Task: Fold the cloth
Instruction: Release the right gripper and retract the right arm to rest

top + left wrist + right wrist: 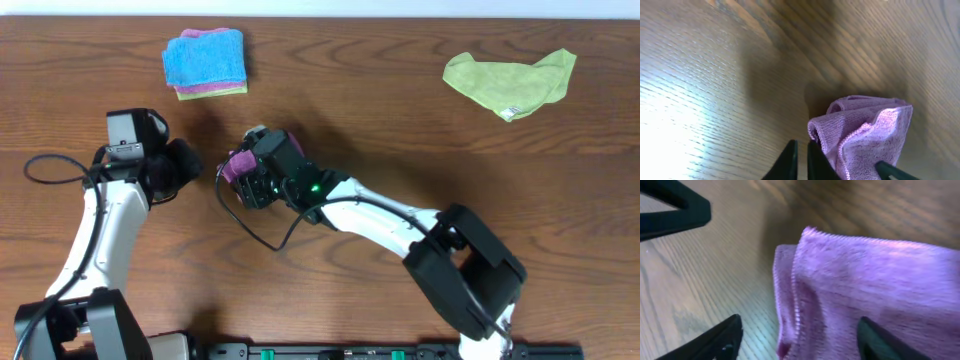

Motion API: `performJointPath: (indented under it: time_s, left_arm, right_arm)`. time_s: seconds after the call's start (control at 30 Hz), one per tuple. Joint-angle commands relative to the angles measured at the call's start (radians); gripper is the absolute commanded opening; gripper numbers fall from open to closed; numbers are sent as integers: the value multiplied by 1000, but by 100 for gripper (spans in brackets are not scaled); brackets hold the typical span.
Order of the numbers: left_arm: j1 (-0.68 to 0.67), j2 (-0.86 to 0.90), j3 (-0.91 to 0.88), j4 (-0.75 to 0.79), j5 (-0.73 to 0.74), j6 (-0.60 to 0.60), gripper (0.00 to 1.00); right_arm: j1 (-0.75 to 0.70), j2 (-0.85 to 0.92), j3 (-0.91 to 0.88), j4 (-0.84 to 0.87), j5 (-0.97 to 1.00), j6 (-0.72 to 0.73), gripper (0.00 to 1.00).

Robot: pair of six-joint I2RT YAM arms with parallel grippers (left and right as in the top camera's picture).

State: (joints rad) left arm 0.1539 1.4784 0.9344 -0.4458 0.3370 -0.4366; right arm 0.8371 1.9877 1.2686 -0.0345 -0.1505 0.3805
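Seen from overhead, the right gripper (252, 185) hides most of the cloth (237, 163); only a purple corner shows to its left. In the right wrist view the cloth is blurred and runs off the right and bottom edges. In the left wrist view the bottom edge cuts off the fingers (789, 162) of the left gripper (190, 165) beside the cloth, so their grip cannot be told.

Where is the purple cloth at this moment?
In the overhead view the purple cloth lies bunched near the middle of the table, under the right gripper, with the left gripper close on its left side.
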Motion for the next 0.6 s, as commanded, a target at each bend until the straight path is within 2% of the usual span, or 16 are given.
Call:
performJointPath:
  time_s: [0.0,0.07,0.17,0.27,0.3,0.33,0.57]
  left_arm:
    - [25,-48,24,-4,9,11,16]
    - [34,-63,24,-11,18,11,22]
    - [43,-85,24,-32,23,11,36]
    - [43,-101,24,-66,24,11,69]
    - [43,-107,24,-82,27,11,86]
    - [43,-109,24,-95,32,10,97]
    - [43,-115,24,-190,107,-12,95]
  right_arm:
    - [-37,-73,27,-19,31,-43,82]
    - [-54,-92,27,-46,31,-60,99]
    - [-88,-138,27,-116,31,-76,99]
    - [-135,-215,27,-211,22,-95,99]
    - [-151,-246,27,-245,9,-121,99]
    - [-166,-279,27,-282,-15,-158,99]
    - [-312,-522,17,-650,-63,-311,99]
